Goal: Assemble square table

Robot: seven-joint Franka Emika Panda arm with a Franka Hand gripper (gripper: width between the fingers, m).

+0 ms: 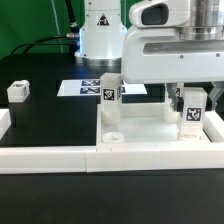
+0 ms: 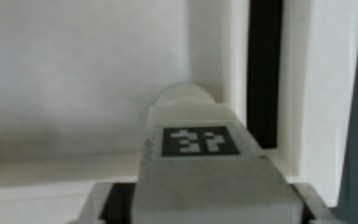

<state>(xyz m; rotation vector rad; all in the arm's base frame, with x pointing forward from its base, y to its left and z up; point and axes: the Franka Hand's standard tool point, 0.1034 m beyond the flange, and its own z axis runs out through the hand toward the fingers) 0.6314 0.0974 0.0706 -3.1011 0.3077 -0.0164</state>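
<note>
The white square slab (image 1: 150, 128) lies on the black table, with a round socket (image 1: 112, 134) at its near corner on the exterior view's left. One white tagged leg (image 1: 110, 96) stands upright in the slab's far corner on that side. My gripper (image 1: 190, 98) is shut on a second tagged leg (image 1: 190, 116) and holds it upright at the slab's corner on the exterior view's right. In the wrist view this leg (image 2: 202, 135) fills the space between my gripper's (image 2: 202, 205) jaws, over the slab floor (image 2: 69, 80) beside its rim (image 2: 293, 100). A third leg (image 1: 18, 90) lies apart at the far left.
The marker board (image 1: 88, 88) lies behind the slab. Long white border bars (image 1: 60, 158) run along the front and up both sides of the table. The robot's white base (image 1: 98, 30) stands at the back.
</note>
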